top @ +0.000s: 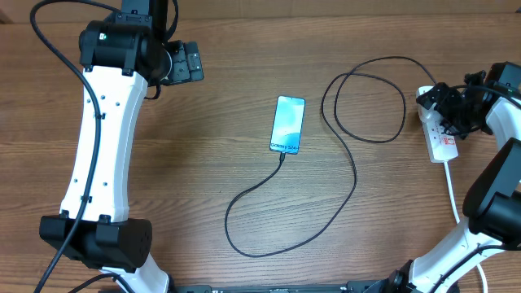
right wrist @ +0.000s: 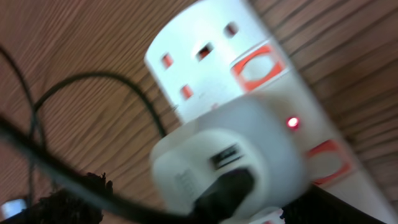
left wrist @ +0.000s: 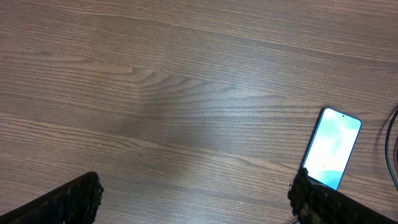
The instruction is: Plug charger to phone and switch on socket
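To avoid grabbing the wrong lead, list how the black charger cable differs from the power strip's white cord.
The charger cable is black and looks thinner; the white cord is pale and thicker. The charger cable winds in wide loops from the phone to the socket; the white cord runs almost straight off the socket's end. Both lie on the table and meet the socket.

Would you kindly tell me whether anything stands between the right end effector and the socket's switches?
The white adapter plugged into the socket sits directly before the right end effector, and the charger cable crosses beside it; the red-marked switches themselves are uncovered.
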Action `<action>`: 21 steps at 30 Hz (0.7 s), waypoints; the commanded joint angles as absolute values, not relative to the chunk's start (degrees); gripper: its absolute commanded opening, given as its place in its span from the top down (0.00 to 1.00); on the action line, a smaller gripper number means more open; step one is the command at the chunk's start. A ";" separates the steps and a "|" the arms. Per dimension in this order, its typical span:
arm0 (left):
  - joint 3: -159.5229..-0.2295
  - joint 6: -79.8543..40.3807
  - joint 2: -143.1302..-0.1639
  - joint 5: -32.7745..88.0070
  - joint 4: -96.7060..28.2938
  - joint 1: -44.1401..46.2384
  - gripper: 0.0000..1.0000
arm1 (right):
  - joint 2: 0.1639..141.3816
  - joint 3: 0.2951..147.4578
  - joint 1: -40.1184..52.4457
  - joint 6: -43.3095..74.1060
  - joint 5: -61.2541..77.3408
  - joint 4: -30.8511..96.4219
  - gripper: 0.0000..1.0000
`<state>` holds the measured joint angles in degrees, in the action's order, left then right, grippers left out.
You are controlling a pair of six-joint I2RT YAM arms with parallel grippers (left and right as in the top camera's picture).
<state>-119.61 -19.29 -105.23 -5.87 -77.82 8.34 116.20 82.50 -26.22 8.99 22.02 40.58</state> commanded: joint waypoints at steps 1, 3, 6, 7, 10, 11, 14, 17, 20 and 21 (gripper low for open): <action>-119.74 -18.61 -105.62 -6.76 -77.76 8.69 0.00 | 118.91 80.97 -24.71 9.50 26.63 41.30 0.07; -119.74 -18.61 -105.62 -6.76 -77.76 8.69 0.00 | 118.89 81.08 -24.71 9.63 26.26 41.21 0.08; -119.74 -18.61 -105.62 -6.79 -77.76 8.69 0.00 | 118.52 81.12 -25.08 11.57 24.64 41.52 0.08; -119.74 -18.59 -105.62 -6.76 -77.76 8.69 0.00 | 118.24 81.12 -25.21 12.29 24.18 41.69 0.08; -119.74 -18.61 -105.62 -6.76 -77.76 8.69 0.00 | 116.33 81.12 -25.76 13.67 23.59 41.98 0.08; -119.74 -18.61 -105.62 -6.76 -77.76 8.69 0.00 | 115.52 81.12 -25.82 13.74 23.31 42.15 0.07; -119.74 -18.61 -105.62 -6.76 -77.76 8.69 0.00 | 111.39 81.12 -25.96 14.94 21.76 43.48 0.07; -119.74 -18.61 -105.62 -6.79 -77.76 8.69 0.00 | 106.34 81.12 -25.93 15.73 20.14 45.04 0.06; -119.74 -18.59 -105.62 -6.76 -77.76 8.69 0.00 | 98.50 81.12 -25.93 16.53 18.33 47.22 0.05; -119.74 -18.59 -105.62 -6.76 -77.76 8.69 0.00 | 96.44 81.12 -25.93 16.73 18.02 47.90 0.05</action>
